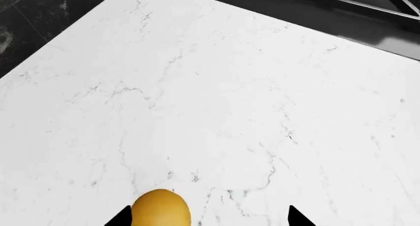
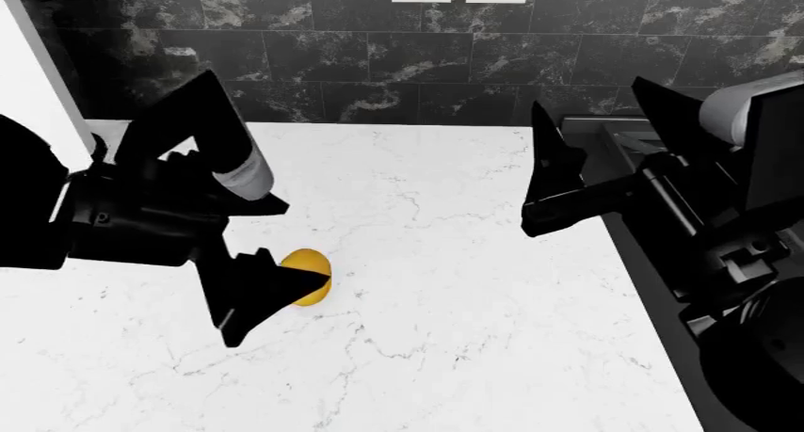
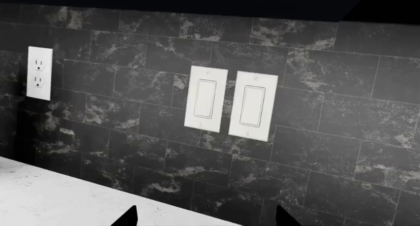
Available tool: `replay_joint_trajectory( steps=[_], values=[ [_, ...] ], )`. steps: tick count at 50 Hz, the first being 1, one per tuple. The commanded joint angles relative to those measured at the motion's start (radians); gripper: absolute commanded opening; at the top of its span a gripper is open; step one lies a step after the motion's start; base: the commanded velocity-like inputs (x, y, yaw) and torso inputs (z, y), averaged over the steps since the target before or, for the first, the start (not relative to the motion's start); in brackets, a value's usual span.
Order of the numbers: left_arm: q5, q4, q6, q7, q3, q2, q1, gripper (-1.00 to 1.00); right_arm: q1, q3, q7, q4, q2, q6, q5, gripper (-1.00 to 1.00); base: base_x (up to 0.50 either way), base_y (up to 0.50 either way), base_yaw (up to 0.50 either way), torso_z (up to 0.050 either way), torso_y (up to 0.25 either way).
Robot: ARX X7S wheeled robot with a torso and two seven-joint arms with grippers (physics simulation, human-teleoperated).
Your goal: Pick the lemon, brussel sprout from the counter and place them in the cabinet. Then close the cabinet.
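Lemon (image 1: 161, 209) sits between the spread left pincer (image 1: 210, 217) fingertips, seen from both head and wrist.

Premises present as a domestic kitchen. White marble-look counter (image 2: 503, 310) with grey veining runs against a backsplash (image 3: 315, 152) of dark marbled tiles. Two white rocker switches (image 3: 228, 105) and a power outlet (image 3: 39, 73) are wall-mounted. A dark stovetop edge (image 2: 628, 168) adjoins the counter.
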Motion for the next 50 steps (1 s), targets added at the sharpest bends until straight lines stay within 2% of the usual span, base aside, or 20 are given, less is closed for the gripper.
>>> replay_joint_trajectory(
  steps=[1,14,25,39,50],
  values=[
    [0.089,-0.003,0.03,0.026,0.074,-0.004,-0.002,1.0,-0.007,-0.003,-0.006,0.004,0.003,-0.011,-0.009,1.0,0.0,0.0,0.0,0.0,0.0],
    [0.145,-0.015,0.045,0.045,0.13,-0.012,-0.009,1.0,0.002,-0.011,0.002,0.005,0.001,-0.009,-0.003,1.0,0.0,0.0,0.0,0.0,0.0],
    [0.149,-0.037,0.061,0.053,0.151,0.016,0.003,1.0,-0.009,-0.017,-0.008,0.01,0.003,-0.022,-0.019,1.0,0.0,0.0,0.0,0.0,0.0],
    [0.236,-0.122,0.104,0.078,0.215,0.054,-0.004,1.0,-0.016,-0.017,-0.009,0.012,0.006,-0.031,-0.021,1.0,0.0,0.0,0.0,0.0,0.0],
    [0.229,-0.134,0.106,0.08,0.227,0.071,0.008,1.0,-0.021,-0.023,-0.012,0.016,0.006,-0.038,-0.029,1.0,0.0,0.0,0.0,0.0,0.0]
  ],
)
